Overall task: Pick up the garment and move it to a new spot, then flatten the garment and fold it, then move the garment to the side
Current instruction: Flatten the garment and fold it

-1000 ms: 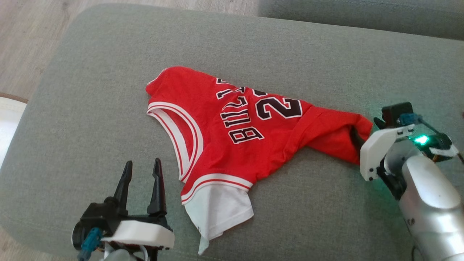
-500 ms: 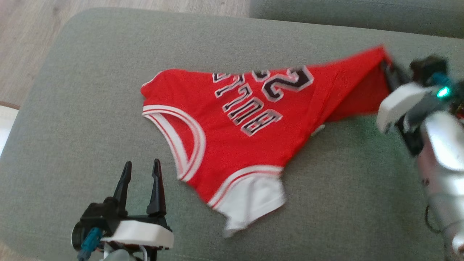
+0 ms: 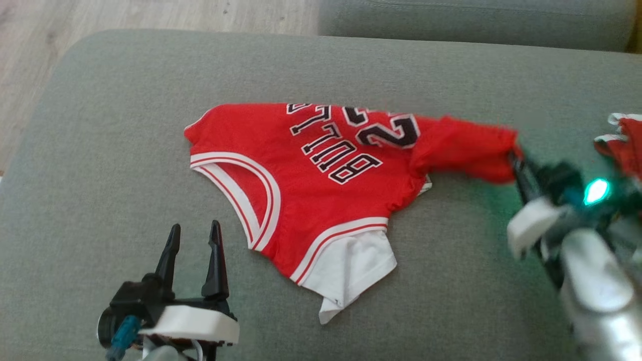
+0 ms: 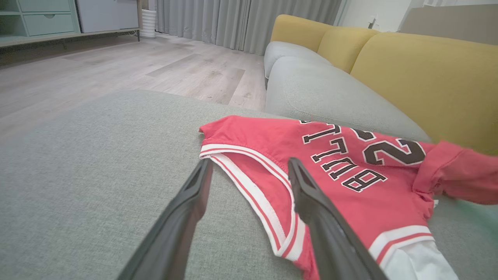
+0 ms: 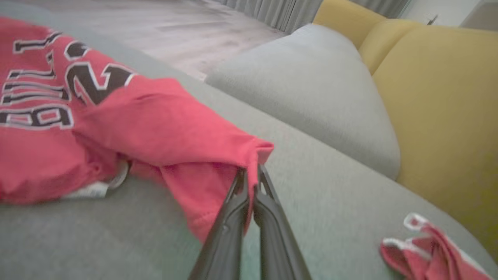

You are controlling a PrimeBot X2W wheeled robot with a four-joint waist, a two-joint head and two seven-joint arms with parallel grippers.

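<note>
Grey-green cushion: rounded left corner drops to wood floor; far edge meets another grey seat. There is bare fabric left of, behind and in front of the garment.

Red jersey lies mid-cushion with white trim, and a white under-layer pokes out at the near armhole. Its right end is bunched and drawn out to the right gripper, whose fingers are pinched tight on that red corner. Left gripper sits near the front-left, fingers spread, nothing between them, just short of the neckline trim.

Lettering is black, outlined in white: "BULL" reads clearly, with the next letter lost at the fold. A big "2" shows; the second digit is tucked under and unreadable.

Right arm is blurred in the head view. A second red-and-white cloth is cut off at the right edge.
</note>
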